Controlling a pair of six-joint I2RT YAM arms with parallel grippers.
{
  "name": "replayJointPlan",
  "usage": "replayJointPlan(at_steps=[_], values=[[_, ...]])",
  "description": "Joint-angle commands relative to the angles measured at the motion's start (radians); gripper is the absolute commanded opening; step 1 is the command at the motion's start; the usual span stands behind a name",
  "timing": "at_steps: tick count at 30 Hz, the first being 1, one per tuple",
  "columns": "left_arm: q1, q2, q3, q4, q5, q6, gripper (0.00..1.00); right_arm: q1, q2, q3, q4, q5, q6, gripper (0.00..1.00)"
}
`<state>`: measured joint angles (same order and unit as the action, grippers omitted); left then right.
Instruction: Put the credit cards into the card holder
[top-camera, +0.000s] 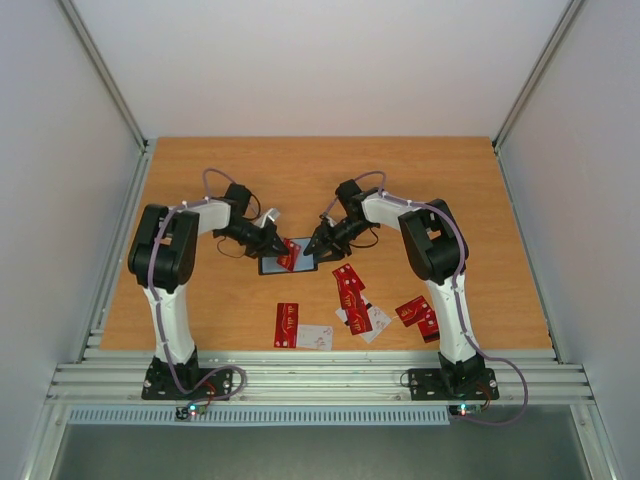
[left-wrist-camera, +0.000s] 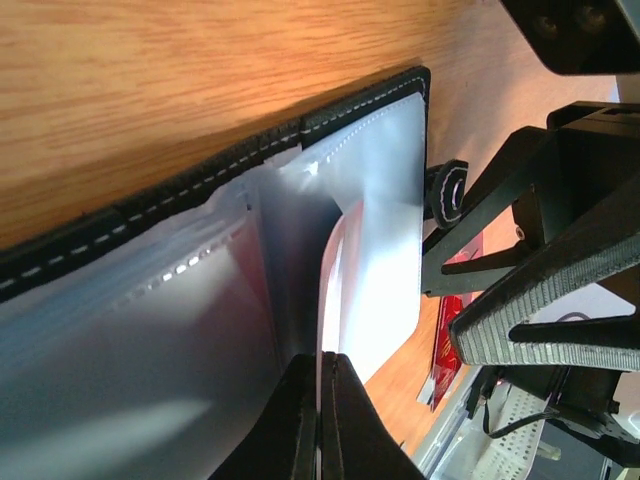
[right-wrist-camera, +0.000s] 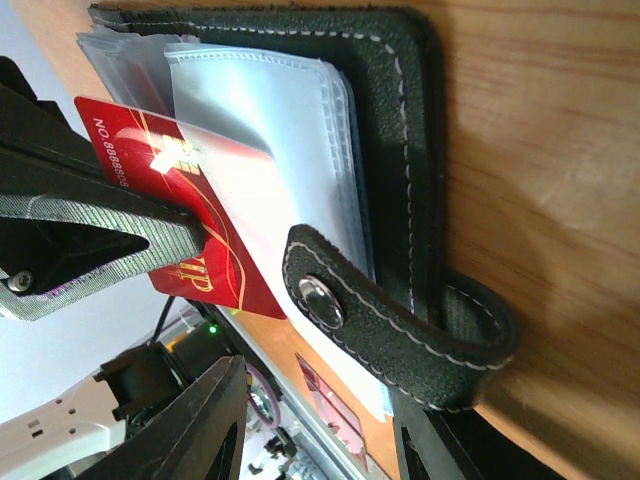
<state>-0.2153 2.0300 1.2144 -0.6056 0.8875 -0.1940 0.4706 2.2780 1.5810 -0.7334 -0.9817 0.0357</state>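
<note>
while in left gripper (left-wrist-camera: 320, 372), card (right-wrist-camera: 222, 262) half-pocketed

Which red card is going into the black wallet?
Look at the middle of the brown wooden table for the open black stitched card holder. The red plastic card sticks halfway out of its clear sleeve, pinched by the left gripper; the other cards lie loose on the wood.

Black stitched card holder (top-camera: 272, 266), lying open at mid-tabletop (top-camera: 300, 170), clear pockets fanned, snap tab curled outward. One red credit card (right-wrist-camera: 215, 250) partly slid into a pocket. Remaining red and white cards (top-camera: 350, 290) scattered toward the front edge, some overlapping.
</note>
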Motion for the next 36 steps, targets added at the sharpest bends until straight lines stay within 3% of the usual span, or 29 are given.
replayJointPlan(at_steps=[1, 8, 36], values=[[0.002, 0.042, 0.024, 0.054, -0.037, -0.054, 0.00, 0.008, 0.043, 0.011, 0.002, 0.032, -0.020, 0.41], [0.003, 0.051, 0.001, 0.135, -0.031, -0.188, 0.00, 0.008, 0.046, 0.020, -0.004, 0.031, -0.020, 0.41], [-0.025, 0.002, -0.155, 0.372, -0.097, -0.421, 0.02, 0.008, 0.070, 0.014, 0.013, 0.020, -0.007, 0.39]])
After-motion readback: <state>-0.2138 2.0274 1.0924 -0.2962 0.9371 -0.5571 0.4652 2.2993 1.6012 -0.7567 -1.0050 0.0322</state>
